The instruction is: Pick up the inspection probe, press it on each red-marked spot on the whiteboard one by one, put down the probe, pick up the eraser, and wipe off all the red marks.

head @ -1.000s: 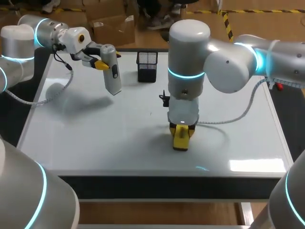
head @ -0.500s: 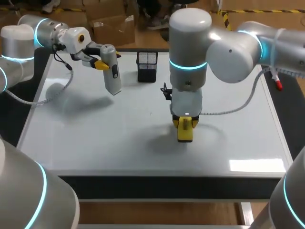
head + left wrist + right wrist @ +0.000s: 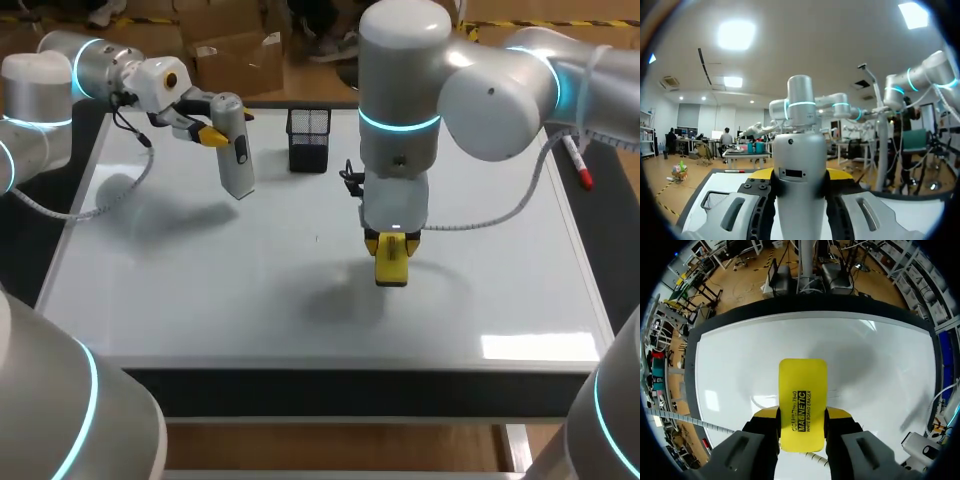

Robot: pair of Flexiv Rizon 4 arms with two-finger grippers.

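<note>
Right tool clamped on the yellow eraser over the table's middle; left tool clamped on the inspection probe near its far left corner. Best wiping: eraser flat on the whiteboard, even pressure.

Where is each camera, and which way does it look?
Head view: above and behind the robot, looking down on the whiteboard; left arm and right arm show.
Left wrist view: on the left wrist, looking out over the whiteboard; the left gripper shows, shut on the probe.
Right wrist view: on the right wrist, looking down at the whiteboard; the right gripper shows, shut on the eraser.
Shared: head and right wrist views both show the eraser and whiteboard.
</note>
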